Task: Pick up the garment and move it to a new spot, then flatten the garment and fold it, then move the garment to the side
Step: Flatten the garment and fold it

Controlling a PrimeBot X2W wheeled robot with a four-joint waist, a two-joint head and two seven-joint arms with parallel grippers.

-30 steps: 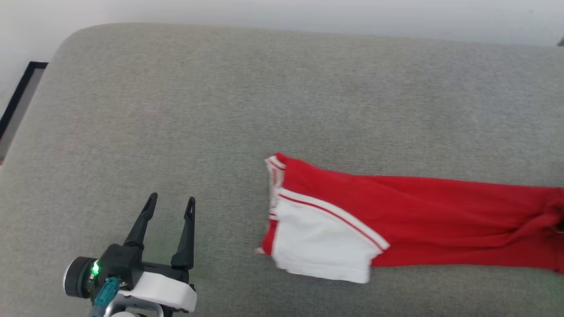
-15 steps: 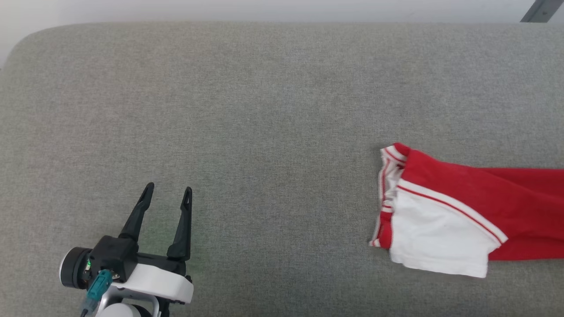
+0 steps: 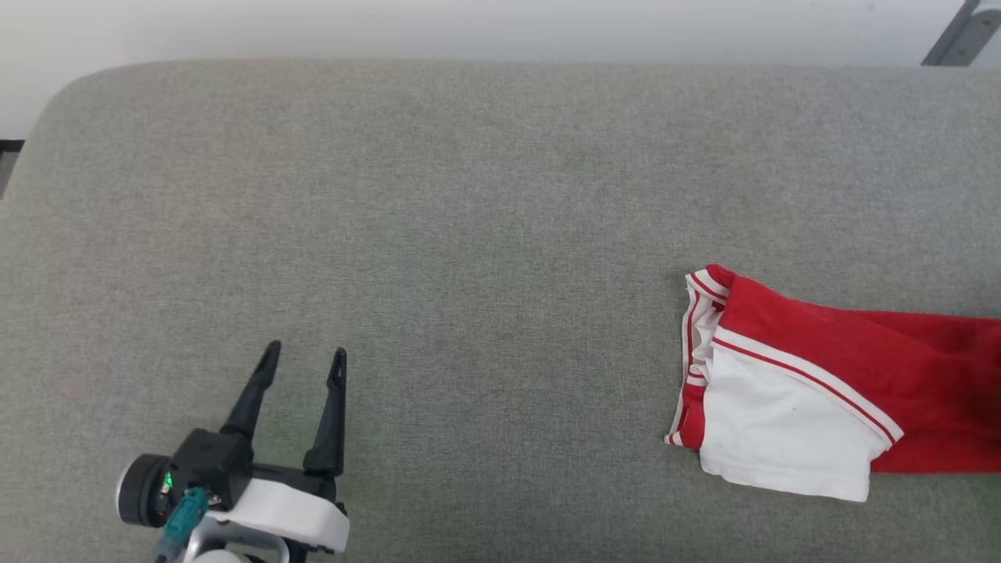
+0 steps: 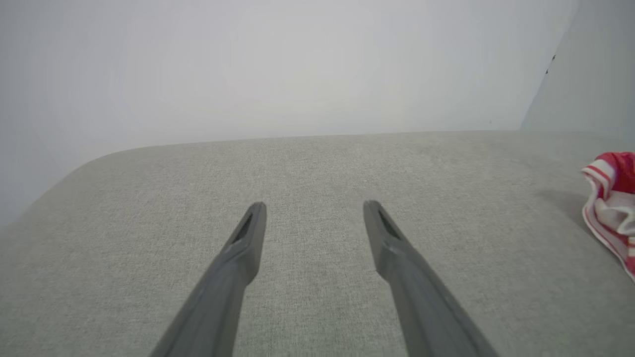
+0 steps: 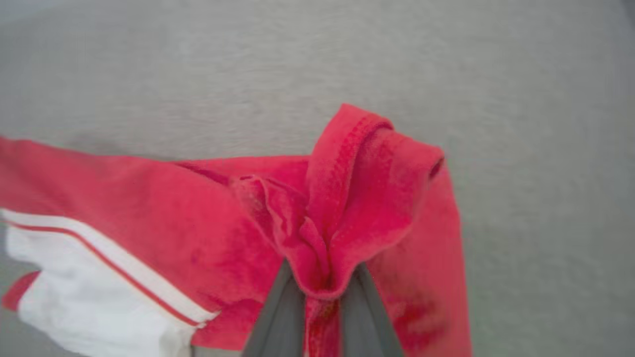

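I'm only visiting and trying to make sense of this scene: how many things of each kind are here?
Clothing: 1, the garment, red and white.
Pincers: 2, the left pincer open, the right pincer shut on the garment.
Surfaces: 1, the grey padded surface.
Total: 4.

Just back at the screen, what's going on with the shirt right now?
The right gripper is shut on a bunched red fold of the garment. The rest of the shirt trails out over the grey cushion, with its white sleeve panel at the free end. The left gripper is open above bare cushion, well apart from the cloth. The shirt is not yet fully folded.
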